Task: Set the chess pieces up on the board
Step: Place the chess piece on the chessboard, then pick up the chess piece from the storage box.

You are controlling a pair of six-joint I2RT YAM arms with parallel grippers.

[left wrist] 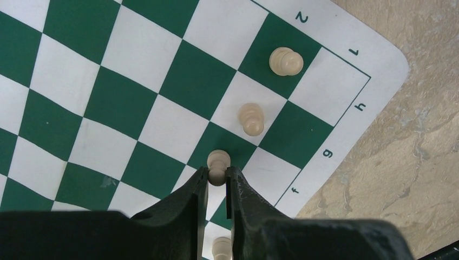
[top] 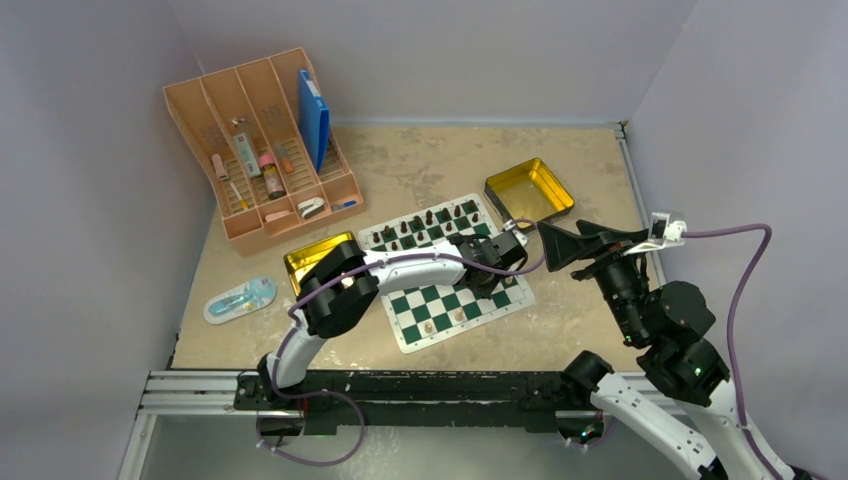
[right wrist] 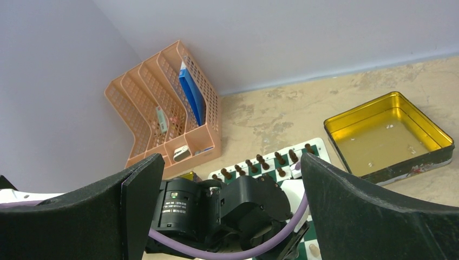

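My left gripper pinches a pawn at the board, next in row. Next I'd seat it, release, lift straight; right gripper spread, empty.

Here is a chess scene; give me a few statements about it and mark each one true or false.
1. The left tool grips a light pawn. True.
2. The right tool is shut on a dark piece. False: it is wide open and empty.
3. Dark pieces stand along the far edge of the board. True.
4. The far gold tin holds chessmen. False: no pieces lie in it.
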